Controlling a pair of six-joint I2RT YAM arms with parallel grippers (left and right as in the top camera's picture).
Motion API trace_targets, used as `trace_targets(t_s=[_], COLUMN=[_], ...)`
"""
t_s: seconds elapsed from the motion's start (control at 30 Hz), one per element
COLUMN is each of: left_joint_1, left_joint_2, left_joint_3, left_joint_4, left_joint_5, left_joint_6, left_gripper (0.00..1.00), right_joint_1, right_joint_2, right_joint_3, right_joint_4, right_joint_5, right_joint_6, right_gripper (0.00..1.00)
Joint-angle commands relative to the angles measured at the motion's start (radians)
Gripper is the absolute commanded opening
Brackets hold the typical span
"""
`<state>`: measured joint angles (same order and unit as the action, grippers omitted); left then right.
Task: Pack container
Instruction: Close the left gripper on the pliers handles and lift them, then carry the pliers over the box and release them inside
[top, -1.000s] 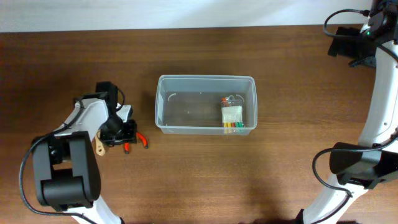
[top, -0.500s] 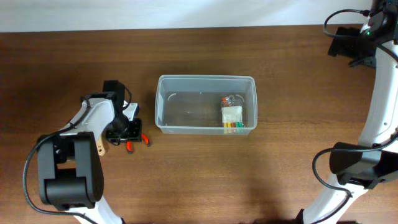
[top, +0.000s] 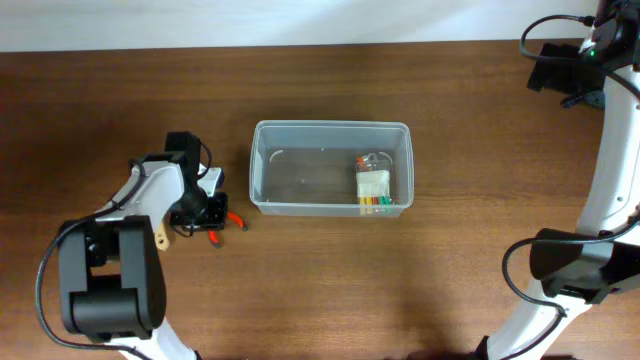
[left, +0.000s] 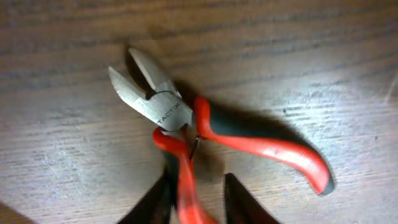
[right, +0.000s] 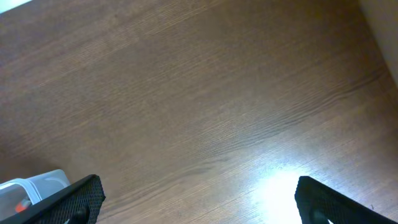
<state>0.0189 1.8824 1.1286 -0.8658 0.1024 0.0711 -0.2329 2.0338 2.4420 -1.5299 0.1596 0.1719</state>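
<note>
Close under the left tool (left: 199, 190), red-handled side cutters (left: 166, 113) lie flat on the wooden tabletop (left: 323, 56), steel blades pointing away. The tool's fingers stand partly open astride one handle, with a gap showing at one side, so nothing is clamped. Just beyond, to the cutters' right in the overhead view, the container (top: 330, 127) sits mid-tabletop, lidless, with a small clear packet (top: 373, 186) of coloured pieces at its right end. Farthest off, the right tool (right: 199, 202) hangs wide open and empty, well apart from the container.
</note>
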Motion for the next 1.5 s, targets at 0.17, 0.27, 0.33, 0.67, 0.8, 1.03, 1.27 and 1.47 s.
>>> trace_targets(t_s=[0.17, 0.27, 0.33, 0.67, 0.8, 1.03, 1.27, 1.47], left_joint_1=[-0.007, -0.007, -0.007, -0.007, -0.007, -0.007, -0.013, -0.037], left_joint_2=[0.034, 0.034, 0.034, 0.033, 0.033, 0.033, 0.033, 0.032], left_joint_3=[-0.064, -0.064, -0.063, 0.045, 0.141, 0.328, 0.495, 0.649], left_joint_4=[0.002, 0.003, 0.003, -0.035, -0.079, -0.190, -0.304, -0.389], left_joint_5=[0.033, 0.033, 0.032, 0.028, 0.028, 0.005, -0.001, -0.001], left_joint_6=[0.001, 0.001, 0.002, 0.001, 0.002, 0.002, 0.002, 0.002], left_gripper=[0.02, 0.02, 0.02, 0.02, 0.02, 0.02, 0.02, 0.02], right_joint_1=[0.003, 0.003, 0.003, 0.003, 0.003, 0.003, 0.003, 0.003], right_joint_2=[-0.017, -0.017, -0.017, -0.017, -0.017, -0.017, -0.017, -0.017], right_joint_3=[0.004, 0.004, 0.004, 0.004, 0.004, 0.004, 0.004, 0.004], right_joint_4=[0.000, 0.000, 0.000, 0.000, 0.000, 0.000, 0.000, 0.000], right_joint_5=[0.002, 0.002, 0.002, 0.002, 0.002, 0.002, 0.002, 0.002], right_joint_6=[-0.010, -0.010, -0.010, -0.010, -0.010, -0.010, -0.010, -0.010], right_gripper=[0.98, 0.99, 0.99, 0.99, 0.99, 0.99, 0.99, 0.99])
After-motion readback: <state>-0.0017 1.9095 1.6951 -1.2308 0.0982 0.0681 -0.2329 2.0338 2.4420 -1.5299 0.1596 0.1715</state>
